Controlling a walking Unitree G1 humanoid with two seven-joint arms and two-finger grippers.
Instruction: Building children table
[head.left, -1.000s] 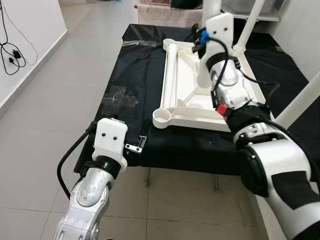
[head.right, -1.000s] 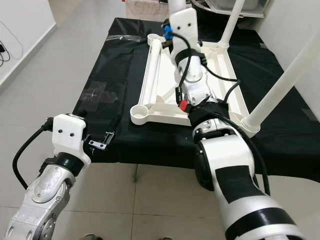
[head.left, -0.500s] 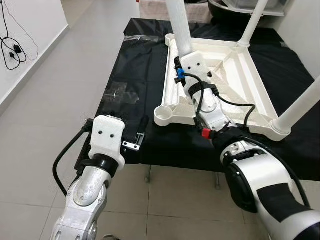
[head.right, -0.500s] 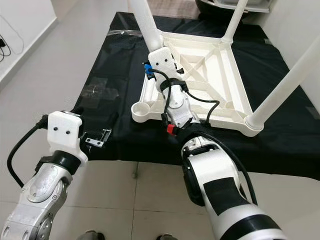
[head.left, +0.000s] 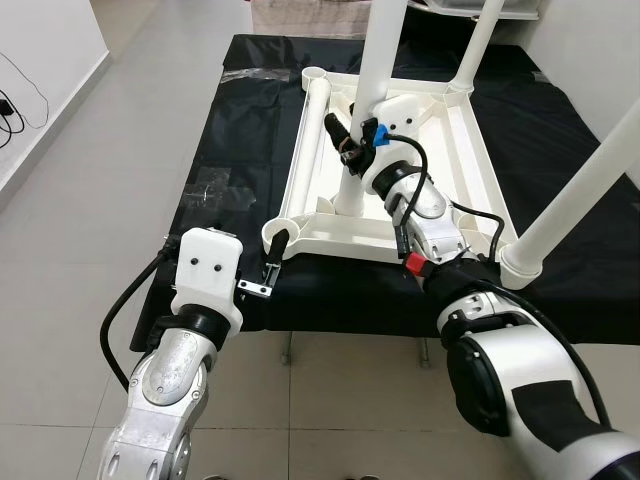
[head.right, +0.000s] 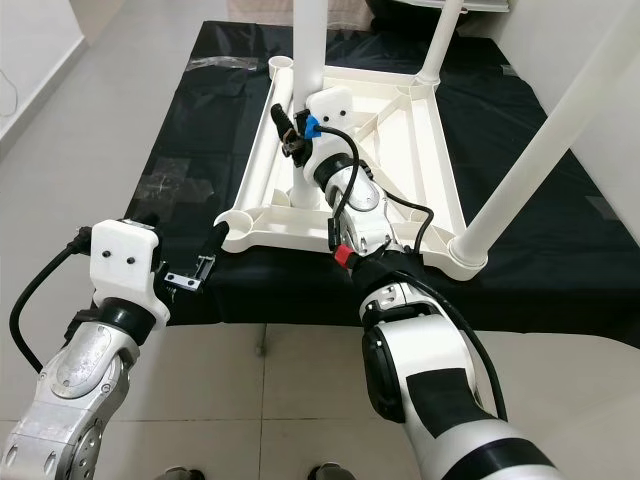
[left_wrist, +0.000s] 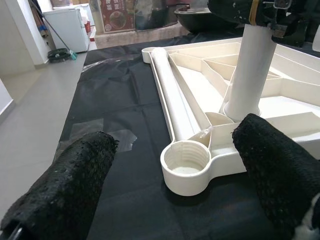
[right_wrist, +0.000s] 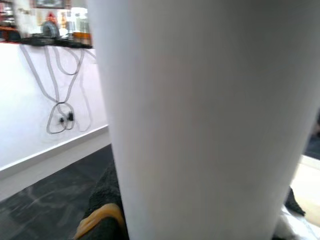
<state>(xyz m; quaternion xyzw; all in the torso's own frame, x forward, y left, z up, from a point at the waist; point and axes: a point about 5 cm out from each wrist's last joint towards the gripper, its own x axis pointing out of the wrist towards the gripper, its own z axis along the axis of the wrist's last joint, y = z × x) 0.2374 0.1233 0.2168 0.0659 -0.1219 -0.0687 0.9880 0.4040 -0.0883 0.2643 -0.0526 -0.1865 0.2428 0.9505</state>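
A white plastic children table (head.left: 470, 150) lies upside down on the black-covered bench. Two white legs stand in its right-hand sockets, one far (head.left: 482, 40) and one near (head.left: 585, 170). My right gripper (head.left: 346, 140) is shut on a third white leg (head.left: 372, 70), (right_wrist: 210, 120), held upright. The leg's lower end (left_wrist: 241, 105) rests on the underside beside the left rail, just behind the empty near-left socket (left_wrist: 185, 165). The far-left socket (head.left: 316, 75) is empty too. My left gripper (left_wrist: 175, 165) is open at the bench's front edge, its fingers (left_wrist: 75, 175) either side of the near-left socket.
The black cloth (head.left: 240, 120) covers the whole bench, with a crumpled clear plastic bag (head.left: 215, 190) left of the table. Grey tiled floor (head.left: 90, 200) lies to the left and in front. A white wall with hanging cables (head.left: 20, 85) is at far left.
My right gripper has brought the leg down from high at the far side to stand on the underside near the left rail. The camera has shifted; the left gripper sits closer to the near-left socket.
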